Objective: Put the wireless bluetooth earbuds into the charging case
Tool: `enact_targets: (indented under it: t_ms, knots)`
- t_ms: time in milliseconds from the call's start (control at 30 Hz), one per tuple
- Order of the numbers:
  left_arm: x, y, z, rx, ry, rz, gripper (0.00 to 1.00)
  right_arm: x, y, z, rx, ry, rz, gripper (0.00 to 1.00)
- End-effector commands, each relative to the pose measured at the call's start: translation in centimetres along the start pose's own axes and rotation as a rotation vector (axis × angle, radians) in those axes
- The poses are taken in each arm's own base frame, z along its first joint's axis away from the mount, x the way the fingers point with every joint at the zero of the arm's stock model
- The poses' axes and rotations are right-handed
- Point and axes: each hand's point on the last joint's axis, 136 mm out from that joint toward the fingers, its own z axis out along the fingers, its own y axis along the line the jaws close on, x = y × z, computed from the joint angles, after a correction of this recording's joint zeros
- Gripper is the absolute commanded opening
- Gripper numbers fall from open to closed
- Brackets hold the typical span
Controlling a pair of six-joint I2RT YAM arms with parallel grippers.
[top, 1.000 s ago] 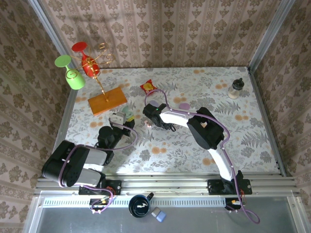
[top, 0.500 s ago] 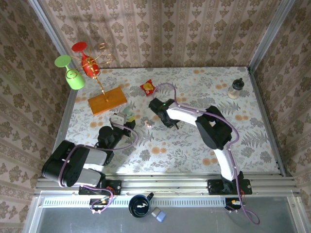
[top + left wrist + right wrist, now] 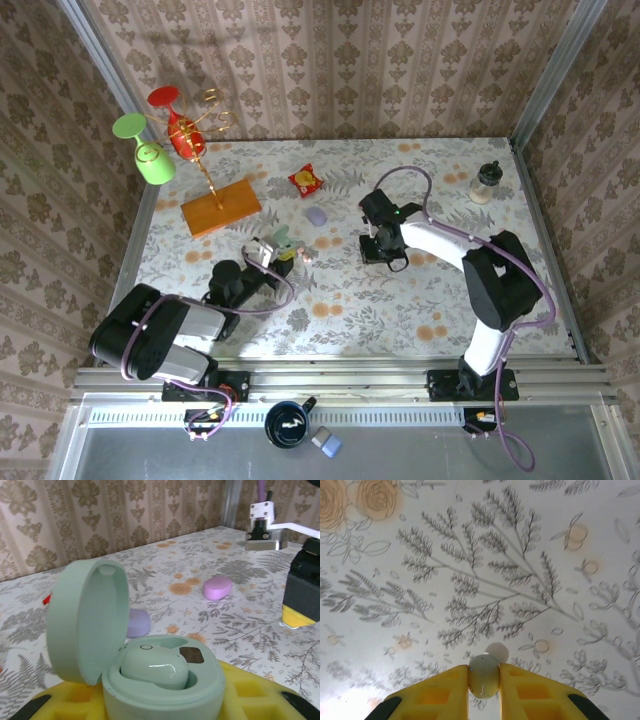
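Observation:
My left gripper [image 3: 161, 706] is shut on an open mint-green charging case [image 3: 165, 680], lid [image 3: 85, 620] tipped up to the left. One mint earbud [image 3: 155, 667] sits in the case, and the pocket beside it shows a dark patch. From above, that case [image 3: 268, 249] is left of centre. My right gripper [image 3: 484, 690] is shut on a pale greenish-white earbud [image 3: 484, 676], just above the floral table. In the top view the right gripper [image 3: 384, 252] is at mid-table, well right of the case. A tiny pinkish bud [image 3: 305, 256] lies between them.
A closed lilac case [image 3: 317, 215] [image 3: 137, 622] and a pink case [image 3: 218, 587] lie beyond the mint case. A red-and-yellow snack packet [image 3: 306, 180], a wooden stand [image 3: 220, 208] with glasses, and a small jar [image 3: 486, 182] stand further back.
The right gripper has shifted slightly, staying at mid-table, and its jaws have closed. The left gripper and its case shifted slightly right.

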Motion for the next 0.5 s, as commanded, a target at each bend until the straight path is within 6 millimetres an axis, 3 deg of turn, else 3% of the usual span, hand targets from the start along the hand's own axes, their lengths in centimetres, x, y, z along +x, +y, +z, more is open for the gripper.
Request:
enact_targets:
  t_ms: [0,333,467]
  knots:
    - [-1.1,-1.4,0.7,0.078,-0.036,0.06,0.27,0.1,2.2,-1.3,-0.185,0.004,0.052,0.21]
    - [-1.1,-2.9,0.9,0.142,-0.038,0.084,0.27,0.9,3.5,-1.6,-0.427,0.049,0.124,0.22]
    - [-1.0,-3.2,1.0,0.156,-0.036,0.086,0.27,1.0,2.7,-1.0,-0.425,0.059,0.153,0.22]
